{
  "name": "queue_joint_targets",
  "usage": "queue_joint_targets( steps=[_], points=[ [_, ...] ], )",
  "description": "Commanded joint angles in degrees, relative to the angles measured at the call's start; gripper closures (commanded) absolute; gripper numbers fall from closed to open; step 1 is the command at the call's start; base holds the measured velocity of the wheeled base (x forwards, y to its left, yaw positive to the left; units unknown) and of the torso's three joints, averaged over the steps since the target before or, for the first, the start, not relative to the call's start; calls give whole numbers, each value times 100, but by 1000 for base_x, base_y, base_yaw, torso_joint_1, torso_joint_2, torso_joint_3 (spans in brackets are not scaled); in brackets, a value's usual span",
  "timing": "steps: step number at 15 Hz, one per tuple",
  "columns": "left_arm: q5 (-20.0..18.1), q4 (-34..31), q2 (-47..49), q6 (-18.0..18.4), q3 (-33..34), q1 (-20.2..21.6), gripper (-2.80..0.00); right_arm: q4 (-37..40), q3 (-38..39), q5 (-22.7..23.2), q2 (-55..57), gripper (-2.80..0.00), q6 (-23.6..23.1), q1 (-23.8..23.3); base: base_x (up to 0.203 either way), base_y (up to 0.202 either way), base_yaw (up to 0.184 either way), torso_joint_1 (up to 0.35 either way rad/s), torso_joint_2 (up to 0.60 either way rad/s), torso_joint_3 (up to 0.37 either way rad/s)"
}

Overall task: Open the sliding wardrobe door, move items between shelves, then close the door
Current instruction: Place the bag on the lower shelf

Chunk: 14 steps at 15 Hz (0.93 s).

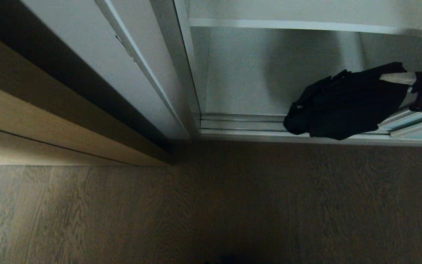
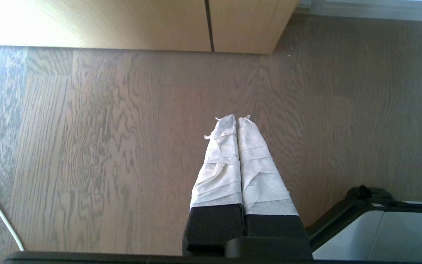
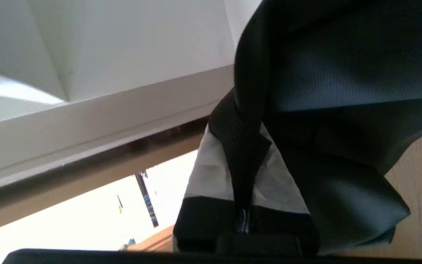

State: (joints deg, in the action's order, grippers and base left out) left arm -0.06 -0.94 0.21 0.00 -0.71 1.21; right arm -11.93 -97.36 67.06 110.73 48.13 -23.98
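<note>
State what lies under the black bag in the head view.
The bag, held by the right gripper, hangs above the door tracks and the sill. What it covers cannot be seen.

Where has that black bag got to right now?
The black bag hangs from the right gripper on the head view's right, at the open wardrobe's bottom track, below a white shelf.

One bag, two grippers, one shelf board in view

There was one black bag, hanging at the right of the open wardrobe, and one white shelf crossed the far top above it. Two grippers showed: the right gripper at the bag's right end and the left gripper over the wood floor. Each gripper had two white-wrapped fingers. Two tan cabinet fronts stood side by side at the far left.
</note>
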Motion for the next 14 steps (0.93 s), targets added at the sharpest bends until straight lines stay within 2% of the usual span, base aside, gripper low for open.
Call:
queue_joint_targets(
  steps=[1, 3, 6, 9, 14],
  points=[
    [-3, -3, -3, 0, 0, 2, 0, -163, 406, 70, 96, 0, -21, -65, 0, 0, 0, 0, 0, 0],
    [-2, -3, -3, 0, 0, 2, 0, -334, 711, 60, 246, 0, -29, -89, 0, 0, 0, 0, 0, 0],
    [-3, -3, -3, 0, 0, 2, 0, -328, 696, 23, 525, 0, -40, -101, 0, 0, 0, 0, 0, 0],
    [-3, -3, -3, 0, 0, 2, 0, -343, 478, 3, 872, 0, -53, -101, 0, 0, 0, 0, 0, 0],
    [-3, -3, -3, 0, 0, 2, 0, -372, -177, -325, 1521, 0, -77, -191, 0, 0, 0, 0, 0, 0]
  ],
)
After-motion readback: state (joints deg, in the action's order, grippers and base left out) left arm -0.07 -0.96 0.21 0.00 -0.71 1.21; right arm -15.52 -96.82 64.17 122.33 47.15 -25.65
